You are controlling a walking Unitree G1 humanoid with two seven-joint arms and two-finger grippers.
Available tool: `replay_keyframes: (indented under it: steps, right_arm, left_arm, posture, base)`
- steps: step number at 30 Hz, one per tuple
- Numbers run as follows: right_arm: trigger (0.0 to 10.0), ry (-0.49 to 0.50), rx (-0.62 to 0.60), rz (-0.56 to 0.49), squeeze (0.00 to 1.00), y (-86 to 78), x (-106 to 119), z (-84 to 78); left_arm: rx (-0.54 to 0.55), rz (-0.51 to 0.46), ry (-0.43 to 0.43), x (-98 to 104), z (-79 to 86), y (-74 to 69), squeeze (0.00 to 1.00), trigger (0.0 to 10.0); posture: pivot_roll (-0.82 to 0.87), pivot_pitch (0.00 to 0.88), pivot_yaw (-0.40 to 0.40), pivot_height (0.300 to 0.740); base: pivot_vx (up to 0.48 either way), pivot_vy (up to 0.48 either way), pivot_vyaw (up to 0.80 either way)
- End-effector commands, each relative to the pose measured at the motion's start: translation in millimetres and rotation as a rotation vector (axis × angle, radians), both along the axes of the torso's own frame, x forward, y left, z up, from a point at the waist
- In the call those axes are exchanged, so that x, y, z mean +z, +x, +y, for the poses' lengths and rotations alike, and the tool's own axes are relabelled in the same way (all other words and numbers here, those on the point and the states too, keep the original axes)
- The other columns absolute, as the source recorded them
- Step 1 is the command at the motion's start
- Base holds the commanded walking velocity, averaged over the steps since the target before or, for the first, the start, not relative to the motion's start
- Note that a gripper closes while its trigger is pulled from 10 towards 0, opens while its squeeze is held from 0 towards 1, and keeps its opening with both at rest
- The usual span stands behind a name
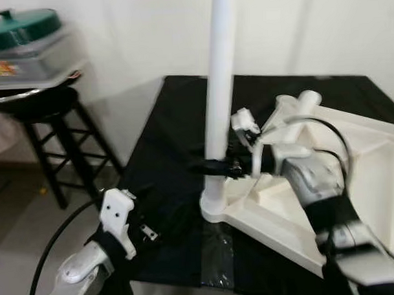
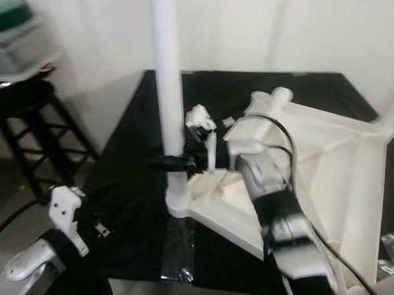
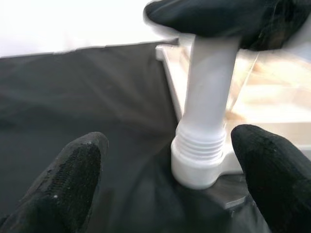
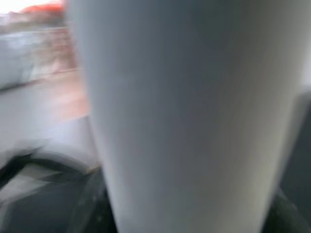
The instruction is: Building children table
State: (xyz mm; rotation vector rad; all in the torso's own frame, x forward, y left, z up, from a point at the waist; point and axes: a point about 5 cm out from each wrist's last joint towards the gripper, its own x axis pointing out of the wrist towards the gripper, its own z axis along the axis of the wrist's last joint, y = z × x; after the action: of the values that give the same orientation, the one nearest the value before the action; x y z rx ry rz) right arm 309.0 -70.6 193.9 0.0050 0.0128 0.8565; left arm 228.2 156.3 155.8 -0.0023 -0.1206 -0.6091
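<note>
Left eye view: upside-down white plastic children's tabletop lies on a black cloth-covered surface. A tall white plastic tube leg stands upright in the tabletop's near-left corner socket. The right gripper reaches in from the tabletop side, its black fingers clamped around the leg low down, just above the socket. A second, short white corner socket sticks up behind that gripper's wrist. The left gripper sits lower and to the left of the leg, over the cloth, apart from it; fingers hard to read here. Far left of both, a black wooden stool carries a clear container with green lid.

Right eye view: same layout. The right gripper holds the leg from the right, the socket base directly below its fingers. Clear tape patch on the cloth just under the socket corner.

Left wrist view: two black fingertips spread wide apart, nothing between them touching. The leg's threaded lower end sits in the socket ahead of and between them; the other gripper's dark fingers wrap the leg above.

Right wrist view: blurred white leg pressed right up against the camera, between the fingers.
</note>
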Motion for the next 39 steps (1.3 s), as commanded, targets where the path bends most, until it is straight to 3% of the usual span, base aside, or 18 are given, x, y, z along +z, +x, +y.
replay_keyframes:
  steps: [1, 8, 9, 10, 14, 16, 17, 19, 20, 21, 22, 23, 25, 29, 35, 36, 38, 39]
  right_arm:
    - [0.0, -0.181, -0.222, 0.211, 0.0, -21.9, -42.8, 2.8]
    - [0.0, -0.173, -0.308, 0.163, 0.0, -13.4, -37.4, -3.7]
    - [1.5, -0.17, -0.308, 0.179, 0.0, -10.5, -40.3, -5.1]
    - [10.0, -0.167, -0.311, 0.187, 0.0, -9.1, -41.1, -6.1]
    - [10.0, -0.143, -0.3, 0.197, 0.0, -7.6, -40.6, -6.4]
    - [10.0, -0.074, -0.263, 0.183, 0.09, -6.0, -29.7, -6.6]
    - [10.0, -0.02, -0.216, 0.155, 1.0, -3.4, -17.3, -7.2]
    - [10.0, -0.004, -0.209, 0.146, 1.0, -2.9, -13.1, -7.4]
    - [10.0, 0.026, -0.019, 0.073, 1.0, 0.7, 3.1, -11.0]
    - [10.0, 0.026, -0.019, 0.073, 1.0, 0.7, 3.1, -11.0]
    - [10.0, 0.038, 0.116, 0.02, 1.0, 1.8, 15.0, -15.0]
    - [10.0, 0.017, 0.247, -0.02, 0.0, 8.3, 25.3, -24.1]
    - [10.0, 0.017, 0.247, -0.02, 0.0, 8.3, 25.3, -24.1]
    - [10.0, -0.091, 0.523, -0.03, 0.0, 25.2, 40.0, -45.2]
    - [9.7, -0.093, 0.582, 0.021, 0.0, 35.7, 40.5, -47.5]
    - [3.4, -0.088, 0.586, 0.038, 0.0, 38.6, 38.5, -47.1]
    - [3.4, -0.088, 0.586, 0.038, 0.0, 38.6, 38.5, -47.1]
    - [0.0, -0.083, 0.591, 0.048, 0.0, 40.4, 36.5, -47.1]
  left_arm:
    - [-0.02, 0.004, -0.01, 1.2, 0.4, -0.4, 0.0, 10.0]
    - [-0.034, 0.007, -0.013, 0.1, 0.1, 4.4, 0.0, 10.0]
    - [-0.041, 0.007, -0.014, -0.1, -0.1, 5.5, 0.0, 10.0]
    - [-0.042, 0.006, -0.014, -0.4, -0.2, 5.9, 0.0, 10.0]
    - [-0.042, 0.006, -0.016, -0.6, -0.2, 6.3, 0.0, 10.0]
    - [-0.042, 0.007, -0.021, -1.0, 0.0, 7.3, 0.0, 10.0]
    - [-0.046, 0.008, -0.024, -1.3, -0.2, 7.7, 0.0, 10.0]
    - [-0.047, 0.009, -0.024, -1.4, -0.4, 7.8, 0.0, 10.0]
    - [-0.052, 0.01, -0.025, -1.6, -0.9, 8.2, 0.0, 10.0]
    - [-0.052, 0.01, -0.025, -1.6, -0.9, 8.2, 0.0, 10.0]
    - [-0.055, 0.01, -0.025, -1.7, -1.2, 8.4, 0.0, 10.0]
    - [-0.06, 0.012, -0.026, -2.3, -2.0, 8.9, 0.0, 10.0]
    - [-0.06, 0.012, -0.026, -2.3, -2.0, 8.9, 0.0, 10.0]
    - [-0.084, 0.016, -0.025, -4.3, -4.4, 9.4, 0.0, 10.0]
    - [-0.093, 0.022, -0.033, -5.3, -4.3, 9.3, 0.0, 10.0]
    - [-0.095, 0.023, -0.036, -5.6, -4.5, 9.0, 0.0, 10.0]
    - [-0.095, 0.023, -0.036, -5.6, -4.5, 9.0, 0.0, 10.0]
    - [-0.096, 0.023, -0.037, -5.8, -4.8, 8.6, 0.0, 10.0]
  posture:
    - [-0.01, 0.121, -0.002, 0.74]
    - [-0.02, 0.097, 0.005, 0.74]
    - [-0.02, 0.085, -0.002, 0.74]
    - [-0.02, 0.081, -0.002, 0.74]
    - [-0.02, 0.079, -0.002, 0.74]
    - [-0.02, 0.074, -0.001, 0.74]
    - [-0.02, 0.068, 0.002, 0.74]
    - [-0.02, 0.068, 0.002, 0.74]
    - [-0.01, 0.059, 0.003, 0.74]
    - [-0.01, 0.059, 0.003, 0.74]
    - [-0.01, 0.059, 0.003, 0.74]
    - [0.0, 0.05, 0.004, 0.74]
    - [0.0, 0.05, 0.004, 0.74]
    - [0.01, 0.035, -0.007, 0.74]
    - [0.02, 0.03, -0.01, 0.74]
    - [0.03, 0.028, -0.011, 0.74]
    - [0.03, 0.028, -0.011, 0.74]
    - [0.03, 0.026, -0.012, 0.74]
  base:
    - [0.0, 0.0, 0.0]
    - [0.0, 0.0, 0.0]
    - [0.0, 0.0, 0.0]
    - [0.0, 0.0, 0.0]
    - [0.0, 0.0, 0.0]
    - [0.0, 0.0, 0.0]
    - [0.0, 0.0, 0.0]
    - [0.0, 0.0, 0.0]
    - [0.0, 0.0, 0.0]
    - [0.0, 0.0, 0.0]
    - [0.0, 0.0, 0.0]
    - [0.0, 0.0, 0.0]
    - [0.0, 0.0, 0.0]
    - [0.0, 0.0, 0.0]
    - [0.0, 0.0, 0.0]
    - [0.0, 0.0, 0.0]
    - [0.0, 0.0, 0.0]
    - [0.0, 0.0, 0.0]
